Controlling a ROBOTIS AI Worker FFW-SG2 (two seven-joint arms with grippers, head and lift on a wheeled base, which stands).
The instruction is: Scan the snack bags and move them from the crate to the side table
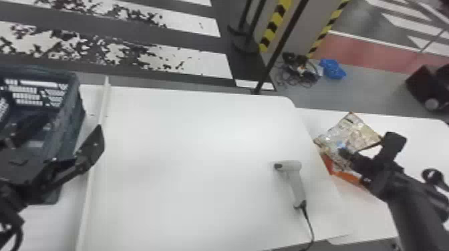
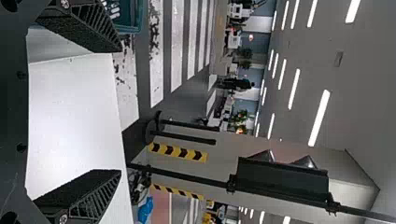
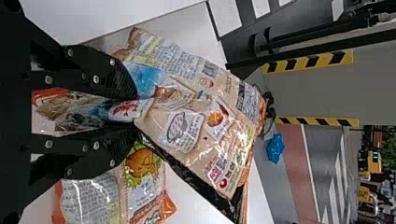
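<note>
At the right of the head view, your right gripper [image 1: 351,163] has its fingers clamped on a snack bag [image 1: 350,135] over the side table [image 1: 417,140]; in the right wrist view, a second bag [image 3: 142,184] with orange edges lies on that table near the held one. At the left of the head view, your left gripper [image 1: 70,127], fingers apart, overlaps the crate [image 1: 68,128]. The scanner [image 1: 295,182] lies on the white table [image 1: 200,160], right of centre, its cord [image 1: 309,222] running to the bottom edge.
</note>
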